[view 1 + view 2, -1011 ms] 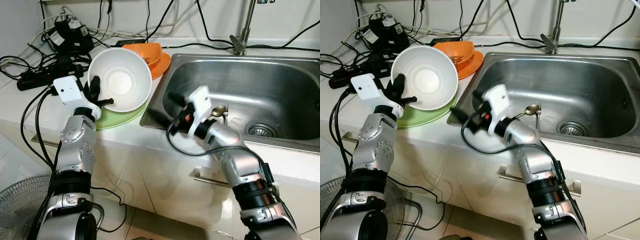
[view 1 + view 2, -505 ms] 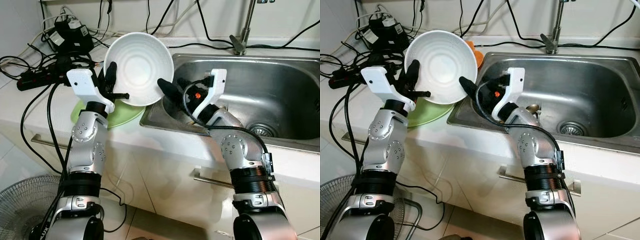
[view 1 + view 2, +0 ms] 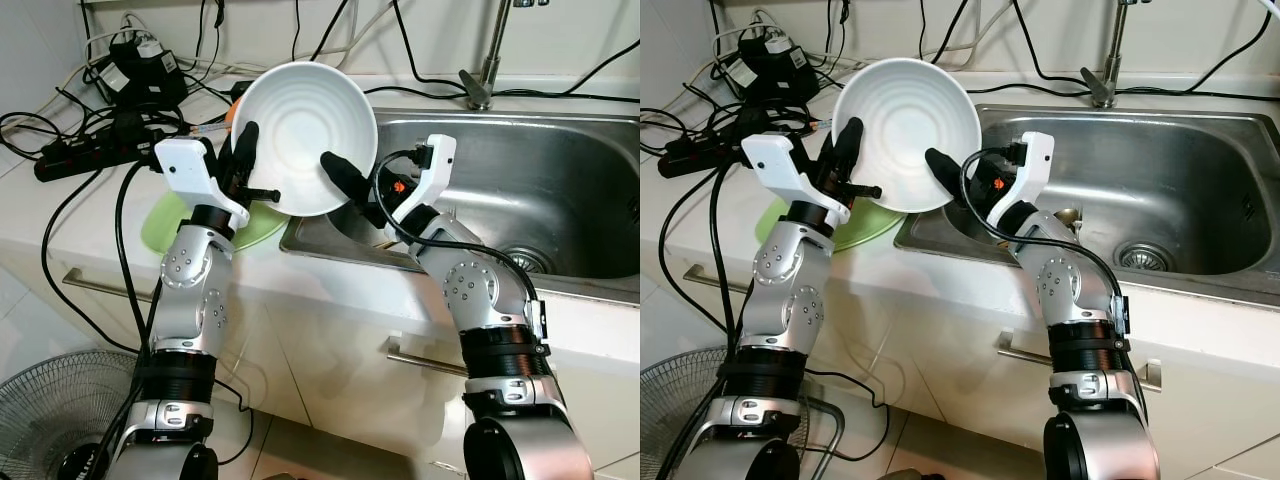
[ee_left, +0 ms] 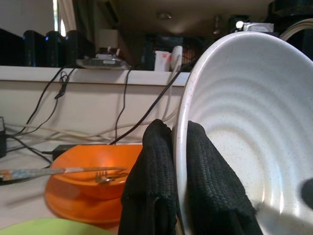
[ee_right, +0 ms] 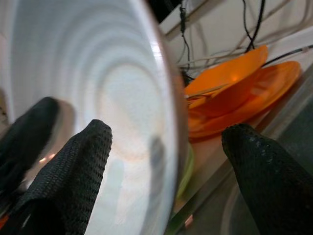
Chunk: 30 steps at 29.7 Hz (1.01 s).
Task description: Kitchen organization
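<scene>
A white ribbed bowl point(image 3: 310, 135) is held tilted on edge above the counter, at the sink's left corner. My left gripper point(image 3: 243, 168) is shut on the bowl's left rim, one finger inside and one outside point(image 4: 173, 129). My right gripper point(image 5: 166, 134) is open and straddles the opposite rim: one finger point(image 3: 343, 178) lies inside the bowl, the other point(image 5: 259, 166) is behind it. A green plate point(image 3: 165, 215) lies on the counter below the bowl. Behind it sits an orange bowl point(image 4: 93, 181) on an orange plate point(image 5: 254, 98), with a fork point(image 4: 105, 178) in it.
The steel sink point(image 3: 560, 180) lies to the right, with a drain point(image 3: 525, 260) and a faucet point(image 3: 482, 60) at the back. Power strips and tangled cables point(image 3: 100, 140) crowd the back left of the counter. A fan point(image 3: 45, 410) stands on the floor at lower left.
My left gripper carried the white bowl up and to the right, off the green plate. My right gripper rose slightly above the sink's left edge and its open fingers came around the bowl's rim.
</scene>
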### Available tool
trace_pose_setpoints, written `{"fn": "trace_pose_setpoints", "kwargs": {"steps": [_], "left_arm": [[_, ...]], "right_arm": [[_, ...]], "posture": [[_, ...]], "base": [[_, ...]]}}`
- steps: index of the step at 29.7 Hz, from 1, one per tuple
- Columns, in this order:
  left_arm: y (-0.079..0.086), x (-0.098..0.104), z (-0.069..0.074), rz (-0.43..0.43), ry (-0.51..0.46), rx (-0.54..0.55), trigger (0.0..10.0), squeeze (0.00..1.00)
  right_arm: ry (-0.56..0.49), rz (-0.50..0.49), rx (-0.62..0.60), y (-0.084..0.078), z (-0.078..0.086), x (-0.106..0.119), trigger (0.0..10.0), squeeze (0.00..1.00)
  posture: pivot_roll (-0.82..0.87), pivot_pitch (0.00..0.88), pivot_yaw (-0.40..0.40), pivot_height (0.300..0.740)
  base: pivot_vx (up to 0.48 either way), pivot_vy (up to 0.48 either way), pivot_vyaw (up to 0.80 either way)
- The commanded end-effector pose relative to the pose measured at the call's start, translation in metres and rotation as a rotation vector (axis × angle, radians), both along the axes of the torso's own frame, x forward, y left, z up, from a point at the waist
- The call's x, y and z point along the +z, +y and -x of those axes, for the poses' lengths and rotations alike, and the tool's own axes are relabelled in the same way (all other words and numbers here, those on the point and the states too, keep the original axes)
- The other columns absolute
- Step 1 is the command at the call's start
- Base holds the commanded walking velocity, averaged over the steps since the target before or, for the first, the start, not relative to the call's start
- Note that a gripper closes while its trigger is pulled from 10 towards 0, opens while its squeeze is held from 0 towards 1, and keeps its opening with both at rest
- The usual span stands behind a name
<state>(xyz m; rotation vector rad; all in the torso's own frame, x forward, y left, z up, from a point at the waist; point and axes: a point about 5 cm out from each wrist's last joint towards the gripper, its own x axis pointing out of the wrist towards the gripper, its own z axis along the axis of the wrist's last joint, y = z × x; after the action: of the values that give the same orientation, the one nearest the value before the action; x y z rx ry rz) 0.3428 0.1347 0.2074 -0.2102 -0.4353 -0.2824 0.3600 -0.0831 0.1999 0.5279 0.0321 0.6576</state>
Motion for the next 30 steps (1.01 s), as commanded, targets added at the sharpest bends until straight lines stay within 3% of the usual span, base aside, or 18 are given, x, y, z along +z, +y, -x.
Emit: {"fn": "trace_pose_setpoints", "kwargs": {"steps": [1,17,30], "left_arm": [[0.003,0.009,0.003,0.0,-0.043,-0.004,0.0,0.0],[-0.001,0.007,0.006,-0.003,-0.035,-0.033,0.0,0.0],[-0.002,0.008,0.008,-0.106,-0.068,-0.046,0.0,0.0]], "right_arm": [[0.027,0.005,0.0,0.003,-0.002,0.001,0.0,0.0],[0.09,0.023,-0.046,-0.003,-0.007,-0.008,0.0,0.0],[0.108,0.017,-0.078,-0.008,-0.009,-0.009,0.0,0.0]], "posture": [[-0.02,0.0,0.156,0.74],[-0.02,0.0,0.155,0.74],[-0.02,0.0,0.161,0.74]], "base": [[0.0,0.0,0.0],[0.0,0.0,0.0],[0.0,0.0,0.0]]}}
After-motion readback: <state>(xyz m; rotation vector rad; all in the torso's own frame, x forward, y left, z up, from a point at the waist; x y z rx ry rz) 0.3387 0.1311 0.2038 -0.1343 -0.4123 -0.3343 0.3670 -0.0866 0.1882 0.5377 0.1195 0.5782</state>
